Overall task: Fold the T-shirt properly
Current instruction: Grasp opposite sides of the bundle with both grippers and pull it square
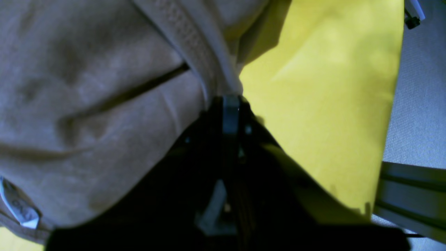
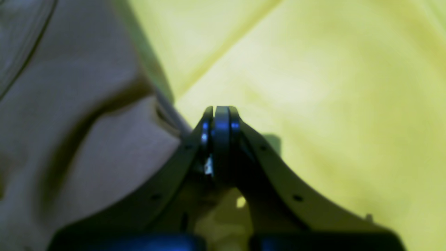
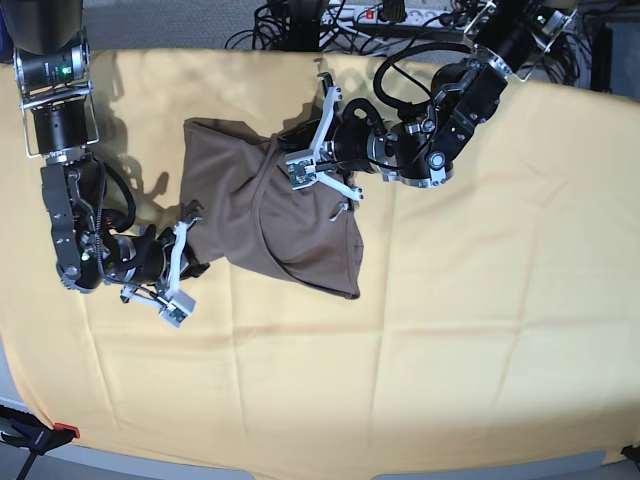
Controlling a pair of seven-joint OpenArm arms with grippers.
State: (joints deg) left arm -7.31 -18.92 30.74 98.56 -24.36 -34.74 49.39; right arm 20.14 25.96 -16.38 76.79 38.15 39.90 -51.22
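The left gripper's fingers (image 1: 231,101) are clamped on a T-shirt (image 3: 270,215) fold; the right gripper's fingers (image 2: 221,115) are closed on its edge. The shirt is bunched on the yellow cloth (image 3: 480,330) covering the tabletop. A crooked fold could result if only one side is pulled.

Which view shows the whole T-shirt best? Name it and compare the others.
The base view: it shows the T-shirt entire, partly folded on the yellow cloth. The left wrist view shows only close folds and a hem at the left pincer; the right wrist view shows a blurred edge at the right pincer.
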